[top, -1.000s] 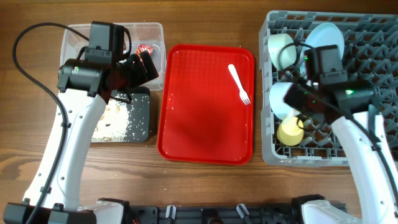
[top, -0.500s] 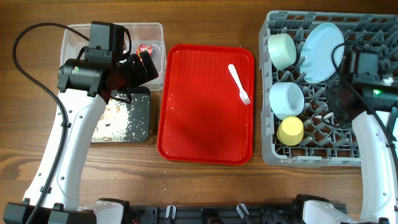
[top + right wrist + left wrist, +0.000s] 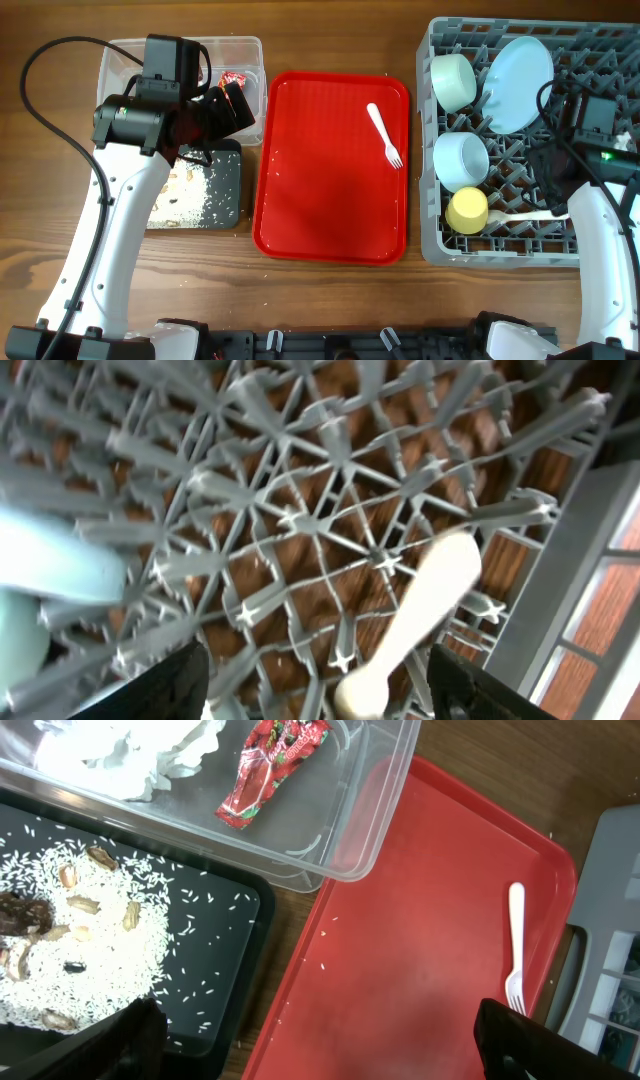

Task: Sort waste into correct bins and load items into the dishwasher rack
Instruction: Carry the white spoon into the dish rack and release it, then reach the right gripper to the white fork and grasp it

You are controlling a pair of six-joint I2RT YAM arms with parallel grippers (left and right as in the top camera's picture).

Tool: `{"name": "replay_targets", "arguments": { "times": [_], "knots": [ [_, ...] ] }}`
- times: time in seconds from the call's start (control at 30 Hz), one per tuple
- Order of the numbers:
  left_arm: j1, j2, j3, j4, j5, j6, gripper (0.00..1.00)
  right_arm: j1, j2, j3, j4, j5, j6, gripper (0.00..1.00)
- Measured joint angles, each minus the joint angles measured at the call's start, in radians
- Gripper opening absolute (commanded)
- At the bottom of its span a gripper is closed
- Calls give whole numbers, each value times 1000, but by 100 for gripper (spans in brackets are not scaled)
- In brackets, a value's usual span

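In the rack [image 3: 610, 50], right edge: plate [image 3: 518, 68], bowls [image 3: 461, 160], cup [image 3: 467, 211], spoon [image 3: 530, 214]. In the tub [image 3: 245, 45], far left corner: wrapper [image 3: 272, 770], tissue [image 3: 140, 750]. The black tray [image 3: 220, 980] has the scraps [image 3: 80, 940]. Only the fork [image 3: 384, 134] is left, on the red tray [image 3: 330, 200]. The left gripper [image 3: 320, 1050] and right gripper [image 3: 315, 690] are wide open, empty.

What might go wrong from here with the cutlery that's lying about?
The white spoon lies loose across the open grid of the dishwasher rack, with the table showing through the gaps, so it may slip down. The white fork lies flat on the red tray; being thin, it may slide away rather than be pinched.
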Motion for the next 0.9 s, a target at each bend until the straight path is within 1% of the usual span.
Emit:
{"name": "replay_targets", "arguments": {
  "times": [0.07, 0.2, 0.27, 0.33, 0.4, 0.57, 0.67, 0.77, 0.8, 0.83, 0.9],
  "knots": [
    [0, 0, 0, 0, 0, 0, 100, 2, 0, 15, -1, -39, -85, 80],
    [0, 0, 0, 0, 0, 0, 100, 30, 0, 124, 2, -175, -295, 80],
    [0, 0, 0, 0, 0, 0, 100, 76, 0, 199, 4, -241, -396, 81],
    [0, 0, 0, 0, 0, 0, 100, 132, 0, 239, 13, -273, -452, 81],
    [0, 0, 0, 0, 0, 0, 100, 239, -1, 257, 40, -300, -515, 79],
    [0, 0, 0, 0, 0, 0, 100, 480, 49, 259, 93, -243, -577, 79],
    [0, 0, 0, 0, 0, 0, 100, 584, 142, 260, 134, -193, -594, 79],
    [0, 0, 0, 0, 0, 0, 100, 622, 269, 260, 177, -176, -601, 79],
    [0, 0, 0, 0, 0, 0, 100, 623, 280, 260, 182, -176, -602, 79],
    [0, 0, 0, 0, 0, 0, 100, 624, 346, 260, 198, -176, -604, 79],
    [0, 0, 0, 0, 0, 0, 100, 624, 419, 260, 219, -177, -604, 78]
  ]
}}
